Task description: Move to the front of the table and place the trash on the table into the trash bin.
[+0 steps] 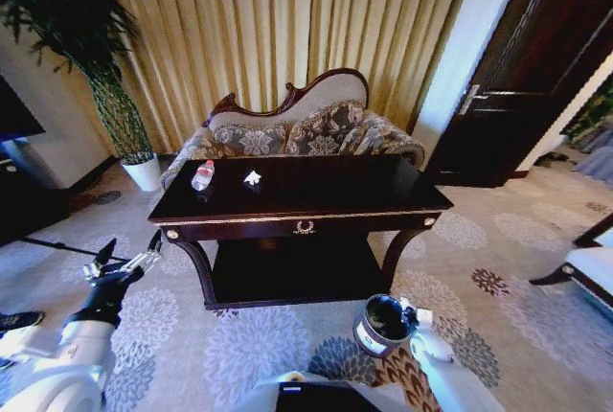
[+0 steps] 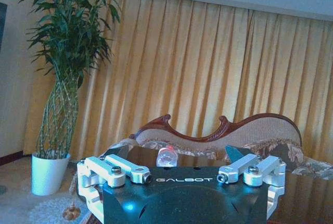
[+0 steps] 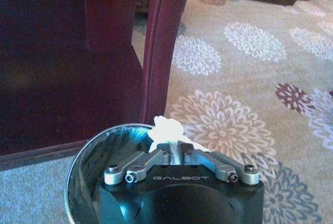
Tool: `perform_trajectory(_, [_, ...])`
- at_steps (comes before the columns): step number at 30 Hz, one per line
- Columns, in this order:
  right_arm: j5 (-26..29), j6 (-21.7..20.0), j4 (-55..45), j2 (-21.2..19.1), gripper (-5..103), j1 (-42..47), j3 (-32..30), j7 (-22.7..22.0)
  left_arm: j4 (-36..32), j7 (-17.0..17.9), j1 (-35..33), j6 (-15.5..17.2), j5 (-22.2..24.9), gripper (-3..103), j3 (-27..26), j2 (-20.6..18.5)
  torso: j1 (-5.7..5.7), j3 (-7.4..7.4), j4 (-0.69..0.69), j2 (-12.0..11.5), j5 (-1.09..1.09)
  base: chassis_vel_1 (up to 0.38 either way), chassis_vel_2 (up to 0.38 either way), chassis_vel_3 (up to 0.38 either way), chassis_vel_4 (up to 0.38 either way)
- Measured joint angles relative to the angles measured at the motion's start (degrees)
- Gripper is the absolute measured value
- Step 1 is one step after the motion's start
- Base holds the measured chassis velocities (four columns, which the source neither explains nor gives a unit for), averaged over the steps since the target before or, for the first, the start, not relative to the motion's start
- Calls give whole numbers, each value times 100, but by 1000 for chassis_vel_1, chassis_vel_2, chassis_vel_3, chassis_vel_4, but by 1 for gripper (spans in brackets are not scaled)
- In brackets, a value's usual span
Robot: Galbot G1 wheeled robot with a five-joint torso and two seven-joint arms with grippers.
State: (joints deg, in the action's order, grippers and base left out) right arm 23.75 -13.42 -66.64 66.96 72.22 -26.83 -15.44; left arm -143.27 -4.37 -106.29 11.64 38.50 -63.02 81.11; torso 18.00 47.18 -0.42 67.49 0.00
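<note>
Parked before the near side of the dark table (image 1: pixel 383 203), close enough for either arm to reach over it. Right tool (image 3: pixel 174 150) held low at the near right, directly above the open mouth of the trash bin (image 3: pixel 86 153), itself set on the flowered carpet (image 3: pixel 234 125) just in front of the table's right leg. Fingers pinched together on a crumpled white paper scrap (image 3: pixel 166 128), kept over the shiny rim, presumably so as to drop it inside and not onto the floor. Left tool (image 2: pixel 182 174) waiting at the near left, beside the table's left corner and well above the tabletop, fingers spread wide and gripping nothing, aimed towards the far left of the top. Lying there on its side, a small clear plastic bottle (image 1: pixel 202 175) with a red cap; just to its right, apart from it, a second paper scrap (image 1: pixel 252 178); both towards the far edge, in front of the floral sofa (image 1: pixel 316 129). By the look of it, one piece about to be binned and two left to fetch. Bottle likely to roll if nudged, so best taken across its body
</note>
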Motion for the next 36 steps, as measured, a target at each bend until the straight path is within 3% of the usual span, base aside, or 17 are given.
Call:
perform_trajectory(3, [-97, -44, -9, 35, 25, 8, 0, -30, 0, -16, 18, -22, 46, 100, -57, -16, 0, 0, -1, 0, 0, 0, 0, 0, 0])
perform_trajectory(4, [-97, -44, -9, 35, 25, 8, 0, -30, 0, -16, 18, -22, 46, 100, -57, -16, 0, 0, -1, 0, 0, 0, 0, 0, 0])
perform_trajectory(9, [-124, -50, -28, 23, 46, 13, -16, -33, 0, -14, 120, -22, 57, 100, -52, 12, 0, 0, -1, 0, -1, 0, 0, 0, 0])
perform_trajectory(11, [-124, -50, -28, 18, 46, 13, -18, -33, 0, -14, 120, -21, 56, 100, -50, 11, 0, 0, -1, 0, -1, 0, 0, 0, 0])
perform_trajectory(12, [-124, -51, -38, 11, 57, 18, -24, -33, 0, -14, 117, -21, 57, 100, -48, 11, 0, 0, -1, 0, 0, 0, 0, 0, 0])
perform_trajectory(15, [-123, -51, -57, 5, 62, 25, -33, -33, 2, -14, 109, -21, 57, 100, -51, 6, 0, 0, -1, 0, 0, 0, 0, 0, 0])
perform_trajectory(18, [-114, -51, -76, -6, 80, 40, -43, -33, 13, -14, 100, -21, 57, 100, -62, 8, 0, 0, -1, 0, -1, 0, 0, 0, 0])
perform_trajectory(20, [-111, -51, -83, -9, 80, 46, -43, -33, 14, -14, 99, -21, 57, 100, -63, 8, -1, 0, -1, 0, 0, 0, 0, 0, 0])
perform_trajectory(23, [-91, -55, -148, -49, 95, 103, -55, -33, 34, -16, 86, -21, 76, 100, -109, 2, -1, 0, -1, 0, 0, 0, 0, 0, 0])
perform_trajectory(28, [84, -63, -472, -84, 100, 260, -120, -16, 62, -19, 81, -22, 99, 100, -136, -3, -1, 0, -1, 0, 1, 0, 0, 0, 0])
perform_trajectory(32, [535, 147, -1970, -172, 100, 777, -368, 139, 68, -23, 84, -24, 101, 100, -129, -3, -1, 0, -1, 0, 1, 0, 0, 0, 0])
perform_trajectory(33, [535, 147, -1970, -172, 100, 777, -368, 139, 68, -23, 84, -24, 101, 100, -129, -3, -1, 0, -1, 0, 1, 0, 0, 0, 0])
perform_trajectory(35, [894, 194, -3014, -256, 100, 1048, -539, 141, 63, -25, 90, -24, 101, 100, -125, -4, -1, 0, -1, 0, -2, 0, 0, 0, 0])
perform_trajectory(36, [894, 194, -3014, -256, 100, 1048, -539, 141, 63, -25, 90, -24, 101, 100, -125, -4, -1, 0, -1, 0, -2, 0, 0, 0, 0])
